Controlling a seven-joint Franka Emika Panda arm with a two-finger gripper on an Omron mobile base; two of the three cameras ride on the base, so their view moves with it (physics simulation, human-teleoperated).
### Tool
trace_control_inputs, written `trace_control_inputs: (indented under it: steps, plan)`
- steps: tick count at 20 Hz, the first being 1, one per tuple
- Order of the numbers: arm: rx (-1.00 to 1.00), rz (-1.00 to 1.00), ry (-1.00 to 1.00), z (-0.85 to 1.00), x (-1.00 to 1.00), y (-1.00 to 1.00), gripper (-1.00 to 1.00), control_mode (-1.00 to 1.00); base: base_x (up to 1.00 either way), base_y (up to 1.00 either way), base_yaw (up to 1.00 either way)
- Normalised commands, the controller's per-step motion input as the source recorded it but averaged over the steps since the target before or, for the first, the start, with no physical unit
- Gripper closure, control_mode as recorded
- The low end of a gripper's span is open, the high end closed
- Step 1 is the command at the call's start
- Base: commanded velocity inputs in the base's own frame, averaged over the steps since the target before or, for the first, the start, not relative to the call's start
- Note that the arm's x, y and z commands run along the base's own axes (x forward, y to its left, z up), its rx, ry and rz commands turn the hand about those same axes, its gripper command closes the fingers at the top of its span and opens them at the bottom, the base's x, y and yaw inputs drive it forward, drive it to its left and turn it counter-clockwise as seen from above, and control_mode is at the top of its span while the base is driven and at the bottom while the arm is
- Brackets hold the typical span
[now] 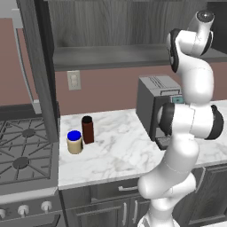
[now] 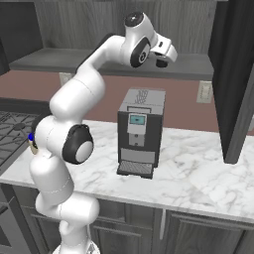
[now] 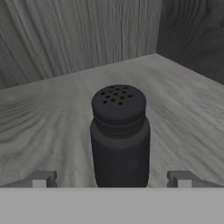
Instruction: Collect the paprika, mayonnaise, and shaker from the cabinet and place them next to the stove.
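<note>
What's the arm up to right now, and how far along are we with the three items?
The white arm has its gripper inside the dark grey wood-grain wall cabinet, open, with the small black shaker standing upright on the shelf between its fingertips, not yet gripped. The tall red-brown paprika bottle and the cream mayonnaise jar with the blue lid already stand on the marble counter beside the steel gas stove.

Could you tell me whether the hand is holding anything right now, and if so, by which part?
Nothing is held. The hand is open, its fingertips either side of the shaker on the cabinet shelf, not touching it.
</note>
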Motion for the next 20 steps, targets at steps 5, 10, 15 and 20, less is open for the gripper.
trace_control_inputs:
  steps: [5,10,15,20]
  plan:
    - [0.0,0.0,-0.01,0.0,0.06,-0.11,-1.0,-1.0,0.0,0.0,0.0]
    - [0.0,0.0,0.0,0.0,0.0,-0.22,-1.0,-1.0,0.0,0.0,0.0]
    - [0.0,0.0,-0.01,0.0,0.0,-0.16,-1.0,-1.0,0.0,0.0,0.0]
    - [0.0,0.0,-0.01,0.0,0.0,-0.03,-1.0,-1.0,0.0,0.0,0.0]
